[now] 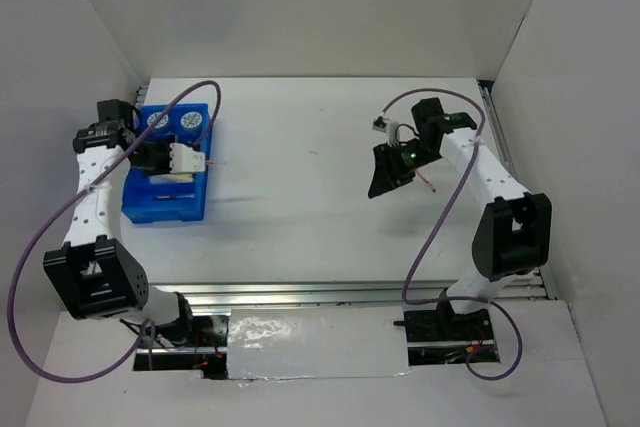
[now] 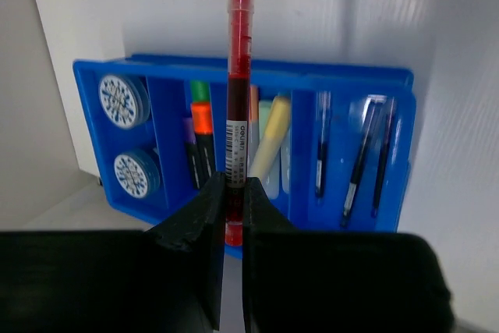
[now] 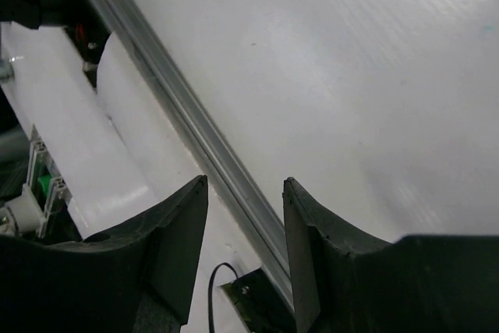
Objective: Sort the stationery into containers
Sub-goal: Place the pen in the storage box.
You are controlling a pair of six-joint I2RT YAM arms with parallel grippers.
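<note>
Low in the left wrist view, the left gripper (image 2: pixel 232 193) pinches a red pen (image 2: pixel 238 76), its two black fingers pressed against the barrel near the lower end. The pen runs straight up the frame and past the top edge, with a white barcode label just above the grip. Beyond it the blue tray (image 2: pixel 343 83) fills the middle of the frame. Its left compartment holds two tape rolls (image 2: pixel 123 100), one above the other in the frame. The next compartment holds a green highlighter (image 2: pixel 200 90), an orange highlighter (image 2: pixel 201 118) and a purple highlighter (image 2: pixel 189 134). A yellow highlighter (image 2: pixel 269 146) lies tilted in the middle compartment, right behind the pen; a paler marker beside it is partly hidden, perhaps light blue. Three thin dark pens (image 2: pixel 359 157) lie in the right-hand compartments. At the bottom of the right wrist view, the right gripper (image 3: pixel 245 193) has its fingers spread with nothing between them. Past them a metal rail (image 3: pixel 195 130) crosses diagonally, with the white table (image 3: pixel 374 76) at the upper right. From above, the tray sits at the left and the right gripper hangs right of centre, well apart from it.
</note>
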